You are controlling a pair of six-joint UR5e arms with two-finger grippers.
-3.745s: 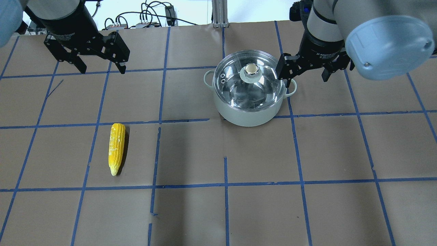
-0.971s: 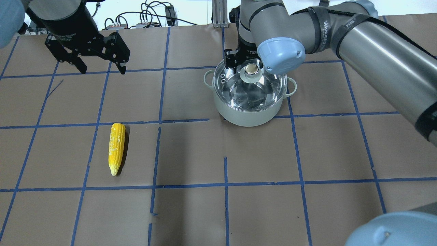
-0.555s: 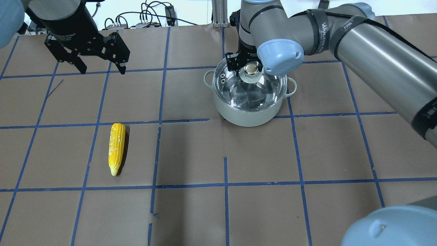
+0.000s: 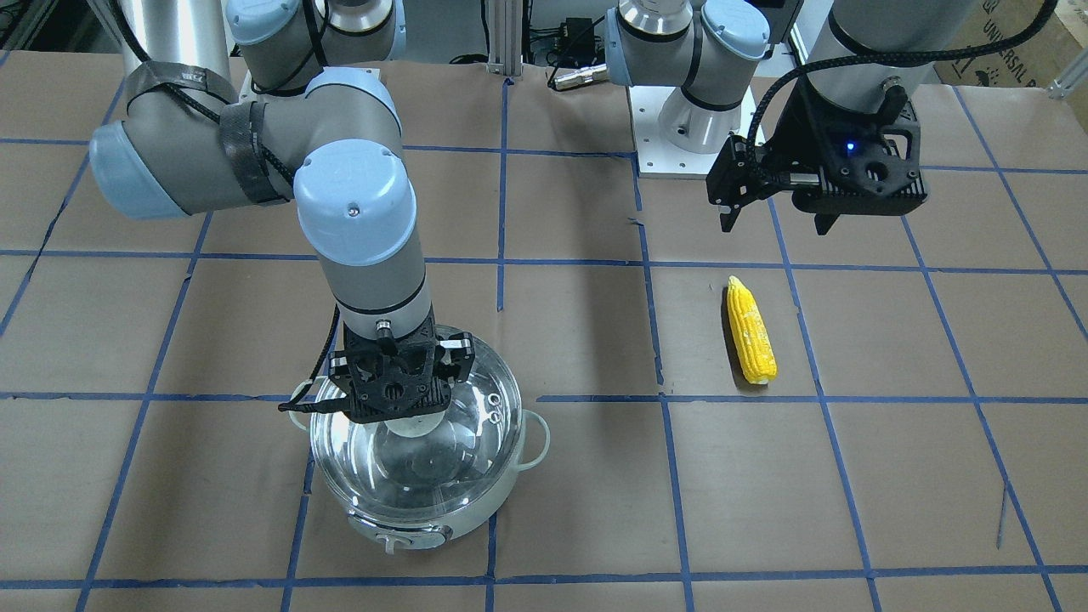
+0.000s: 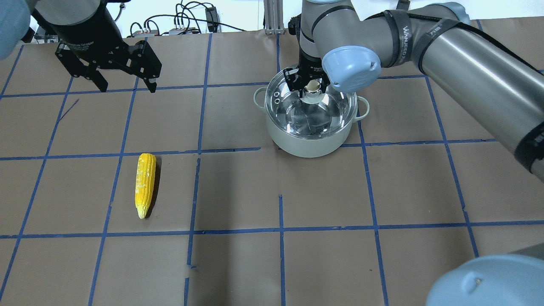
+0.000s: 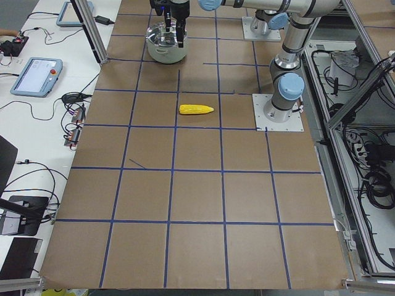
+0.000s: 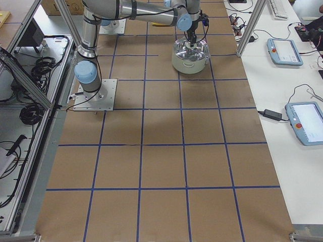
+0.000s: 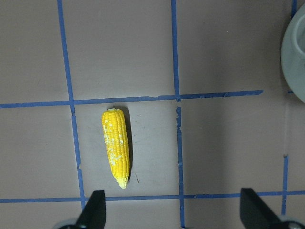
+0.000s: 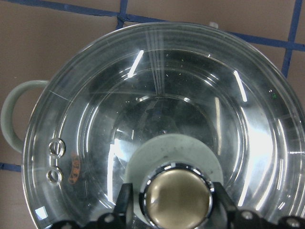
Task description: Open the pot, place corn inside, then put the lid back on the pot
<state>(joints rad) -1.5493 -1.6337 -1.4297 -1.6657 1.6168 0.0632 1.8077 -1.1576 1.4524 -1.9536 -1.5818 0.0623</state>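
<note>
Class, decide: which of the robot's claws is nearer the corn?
Left. The left claw hovers open, raised, not touching the corn; the right claw is farther off, straddling the lid's knob.

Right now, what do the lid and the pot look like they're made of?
The lid looks like clear glass: the pot's inside shows through it, with streaky glints. Its knob seems brushed metal in a chrome ring. The pot looks mirror-bright steel inside, pale matte outside, perhaps enamel or paint.
</note>
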